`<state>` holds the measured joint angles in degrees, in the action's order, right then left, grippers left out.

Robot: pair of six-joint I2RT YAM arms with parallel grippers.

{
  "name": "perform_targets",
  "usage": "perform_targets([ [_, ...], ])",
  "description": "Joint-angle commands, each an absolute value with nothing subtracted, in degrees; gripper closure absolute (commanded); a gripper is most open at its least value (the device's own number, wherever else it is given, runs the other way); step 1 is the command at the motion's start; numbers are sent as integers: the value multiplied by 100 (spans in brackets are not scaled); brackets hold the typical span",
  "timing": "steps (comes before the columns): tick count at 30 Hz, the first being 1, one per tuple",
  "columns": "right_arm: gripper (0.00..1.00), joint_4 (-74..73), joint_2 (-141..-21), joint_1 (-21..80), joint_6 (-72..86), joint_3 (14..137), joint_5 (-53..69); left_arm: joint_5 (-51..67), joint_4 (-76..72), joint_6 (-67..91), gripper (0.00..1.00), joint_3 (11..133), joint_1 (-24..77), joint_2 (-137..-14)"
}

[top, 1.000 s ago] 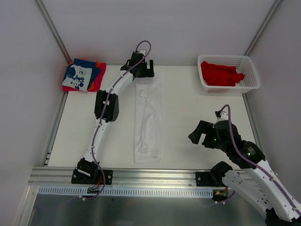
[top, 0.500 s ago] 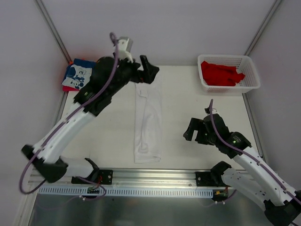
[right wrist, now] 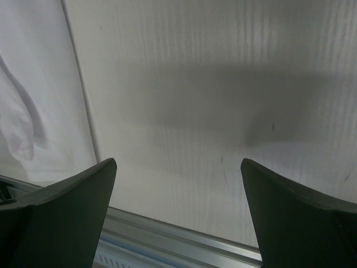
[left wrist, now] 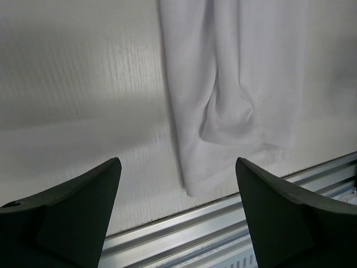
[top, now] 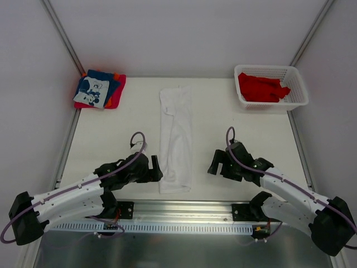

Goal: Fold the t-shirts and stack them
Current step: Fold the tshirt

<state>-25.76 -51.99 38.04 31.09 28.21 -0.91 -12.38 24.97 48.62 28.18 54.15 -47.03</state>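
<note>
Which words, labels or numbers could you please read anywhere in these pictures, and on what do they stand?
None can be read.
White print on the folded blue shirt: too small and blurred to read.
The white shirt and the basket show no text.

Bright even light; soft grey shadow beyond right claw (right wrist: 177, 162).
</note>
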Motion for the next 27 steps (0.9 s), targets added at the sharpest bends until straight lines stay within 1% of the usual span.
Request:
perform_targets([
  [1,0,-1741,-5317,4147,3637,2663,35,-1503,2373,5870,16,2436,5607,-4018],
  [4,1,-1565,-5475,4515,3849,2584,-351,-1564,2373,6187,20,2093,5809,-3999],
  [5,0,-1512,-5545,4639,4041,2549,-447,-1634,2373,6275,25,2022,5879,-4025],
  [7,0,-1233,-5808,5007,4262,2496,-737,-1783,2347,6582,27,1934,6169,-4139],
  [9,1,-1021,-6089,5246,4526,2505,-896,-2065,2320,6890,31,1934,6537,-4464],
  [10,0,-846,-6439,5473,4587,2540,-949,-2135,2294,7004,32,1951,6652,-4752],
  [13,1,-747,-7047,5773,4667,2891,-1019,-2451,2197,7355,33,2083,7109,-5376],
  [14,0,-721,-7397,5835,4676,2979,-1028,-2583,2180,7522,33,2161,7197,-5501],
  [17,0,-510,-7864,6003,4728,3173,-1037,-2672,1987,7629,33,2241,7383,-5862],
  [23,1,-141,-8322,6135,4931,3164,-1020,-2646,1582,7629,34,2171,7400,-6293],
  [27,2,-158,-8359,6179,5010,3112,-1063,-2610,1468,7646,36,2145,7400,-6381],
])
